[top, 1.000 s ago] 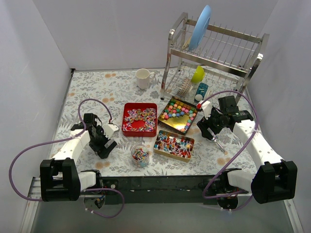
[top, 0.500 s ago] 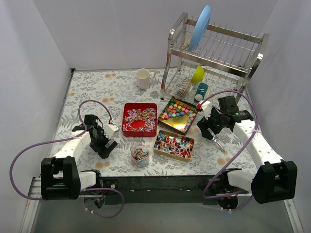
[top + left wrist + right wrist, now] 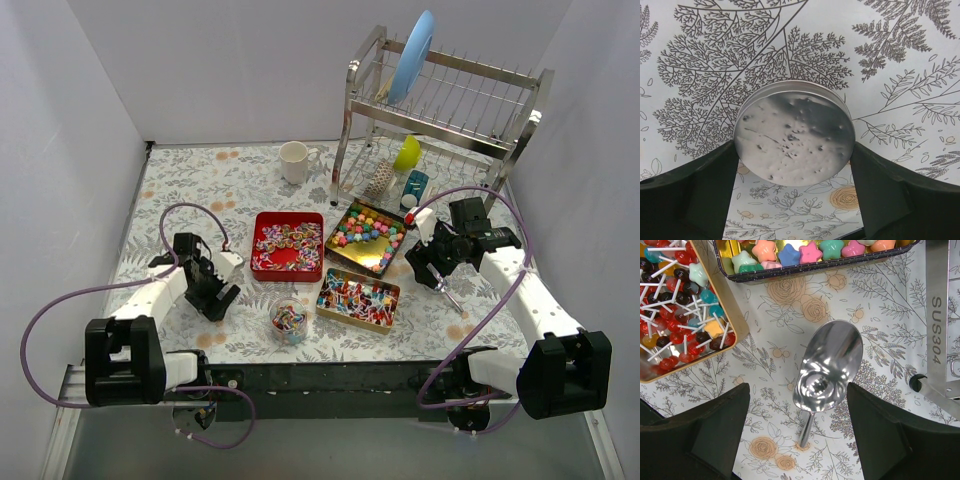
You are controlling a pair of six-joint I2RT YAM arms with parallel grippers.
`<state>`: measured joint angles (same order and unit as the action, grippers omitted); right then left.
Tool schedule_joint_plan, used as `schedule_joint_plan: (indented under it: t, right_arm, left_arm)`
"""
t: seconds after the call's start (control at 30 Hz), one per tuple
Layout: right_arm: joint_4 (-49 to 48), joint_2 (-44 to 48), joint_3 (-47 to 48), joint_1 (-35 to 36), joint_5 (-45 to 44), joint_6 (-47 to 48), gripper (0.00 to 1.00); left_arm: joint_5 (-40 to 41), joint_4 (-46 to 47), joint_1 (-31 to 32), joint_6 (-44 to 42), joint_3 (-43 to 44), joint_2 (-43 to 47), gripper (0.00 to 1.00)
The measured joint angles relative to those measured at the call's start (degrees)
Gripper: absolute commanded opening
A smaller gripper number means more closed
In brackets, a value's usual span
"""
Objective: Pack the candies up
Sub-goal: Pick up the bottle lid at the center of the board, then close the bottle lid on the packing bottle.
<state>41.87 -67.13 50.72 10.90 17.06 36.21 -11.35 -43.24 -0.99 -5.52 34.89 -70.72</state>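
Candies lie in a red tray (image 3: pixel 256 262), a gold tray of star lumps (image 3: pixel 366 236) and a gold tray of stick sweets (image 3: pixel 358 299). A small clear jar (image 3: pixel 289 320) also holds some. My left gripper (image 3: pixel 212 290) is left of the jar, shut on a round metal lid (image 3: pixel 795 135) just above the table. My right gripper (image 3: pixel 437 268) is open, with its fingers on either side of a metal scoop (image 3: pixel 830 365) lying on the table. The star lumps (image 3: pixel 790 254) and stick sweets (image 3: pixel 680 315) show in the right wrist view.
A steel dish rack (image 3: pixel 440 100) stands at the back right with a blue plate (image 3: pixel 412 55), a green cup (image 3: pixel 407 152) and small items under it. Its leg (image 3: pixel 937 315) is close to the scoop. A white mug (image 3: pixel 294 161) stands at the back.
My left gripper has shifted slightly away from the near edge and has just closed on the lid. The right arm has barely moved.
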Motion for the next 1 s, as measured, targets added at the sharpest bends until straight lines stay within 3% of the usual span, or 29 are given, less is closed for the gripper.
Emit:
schedule_joint_plan:
  t: [0.27,0.47,0.7,1.0]
  right_arm:
    - [0.0,0.0,-0.8,0.0,0.0,0.0,0.85]
    - [-0.1,0.0,-0.8,0.0,0.0,0.0,0.85]
    - [-0.2,0.0,-0.8,0.0,0.0,0.0,0.85]
    - [-0.2,1.0,-0.8,0.0,0.0,0.0,0.85]
  left_arm:
    - [-2.3,-3.3,0.0,1.3,4.2,-2.0,0.71]
    - [-10.5,-12.7,2.5,0.9,17.4,-0.6,0.75]
    - [-17.7,-20.3,15.0,2.7,23.9,3.0,0.77]
    - [-18.4,-21.3,34.0,10.9,24.2,2.1,0.76]
